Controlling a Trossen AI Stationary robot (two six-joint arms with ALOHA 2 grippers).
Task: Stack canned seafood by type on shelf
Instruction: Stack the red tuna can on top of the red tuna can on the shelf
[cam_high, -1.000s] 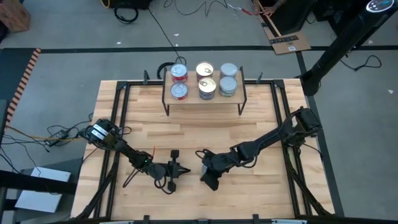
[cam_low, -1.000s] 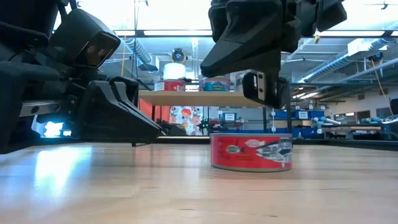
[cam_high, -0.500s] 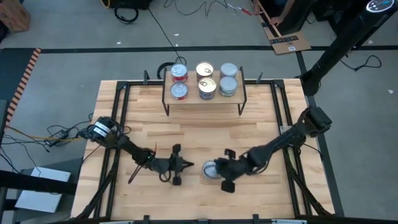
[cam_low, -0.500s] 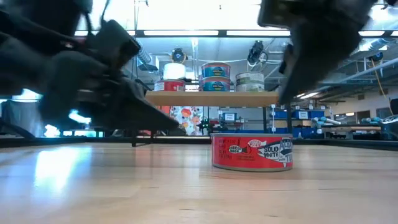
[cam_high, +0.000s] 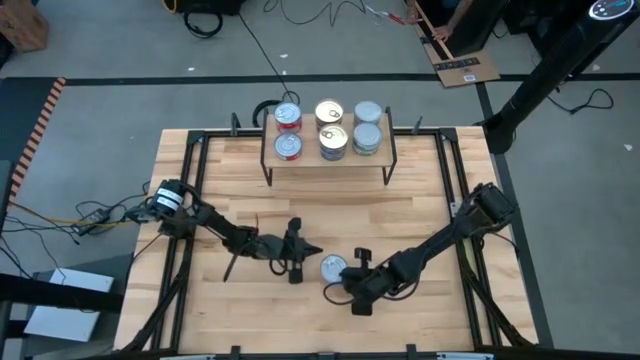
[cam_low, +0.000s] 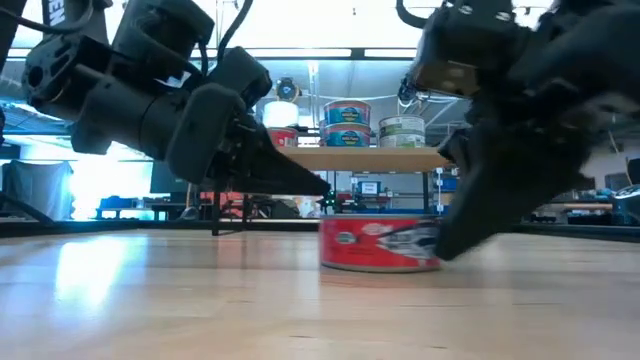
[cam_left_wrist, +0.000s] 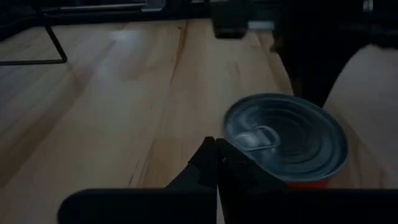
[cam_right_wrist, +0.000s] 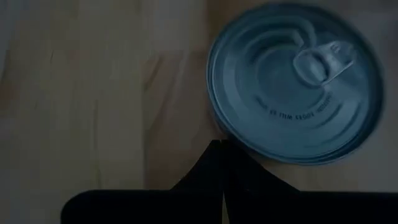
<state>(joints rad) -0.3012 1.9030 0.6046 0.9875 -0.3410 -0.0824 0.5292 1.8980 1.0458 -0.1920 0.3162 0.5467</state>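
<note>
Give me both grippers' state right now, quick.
Left gripper: closed, empty, tips beside the red can on the table.
Right gripper: closed, empty, tips at the same can's other side.

Table (cam_high: 420, 200): shelf (cam_high: 328, 158), red can (cam_high: 333, 268)

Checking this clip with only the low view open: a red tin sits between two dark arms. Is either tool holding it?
Observer: No. The left tool is shut, its tip beside the red tin, not around it.
Operator: And the right one?
Observer: The right tool is shut too, its tip at the tin's rim.
Operator: What is on the shelf?
Observer: From above, six tin tops show on the shelf in three pairs; the left pair has red sides.
</note>
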